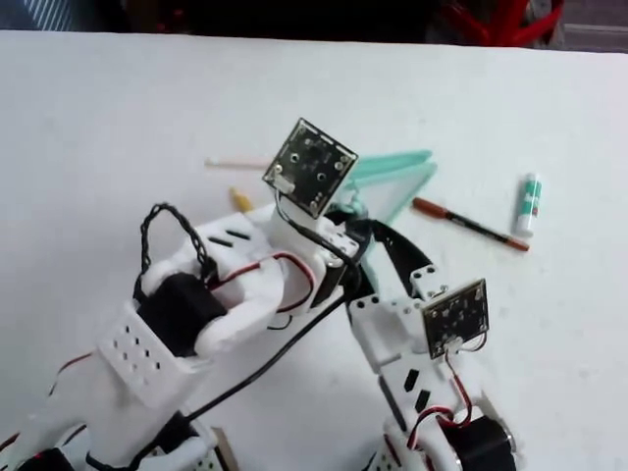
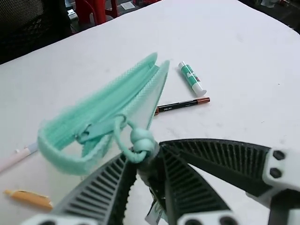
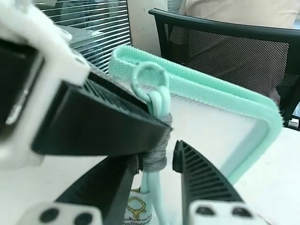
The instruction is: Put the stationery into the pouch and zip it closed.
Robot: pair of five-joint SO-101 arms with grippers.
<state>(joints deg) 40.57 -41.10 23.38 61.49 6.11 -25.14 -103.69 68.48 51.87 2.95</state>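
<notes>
White table (image 2: 234,47) carries four loose pieces: one pen (image 2: 182,106) and one glue stick (image 2: 191,78) to one side of the single pouch (image 2: 108,108), one pale stick (image 2: 16,157) and one yellow stub (image 2: 28,198) to the other. The pouch stretches lengthwise away from the left gripper (image 2: 143,161), which pinches its pull cord (image 2: 125,140). Whether the right gripper (image 3: 157,161) grips the cord too, I cannot tell.

White table (image 1: 118,108): matte top, evenly lit, soft shadows. Past table's far edge, a dark strip of floor w/ a red frame (image 1: 500,20) standing on it, prob. chair or stool legs, too cropped to be sure. Beyond the same edge of table, a black mesh-back office chair (image 3: 225,42) pulled up close. Behind the table on the same side, window w/ horizontal blinds (image 3: 98,28), slats bright w/ daylight. Plain beige wall strip (image 3: 140,21) btwn blinds & chair.
</notes>
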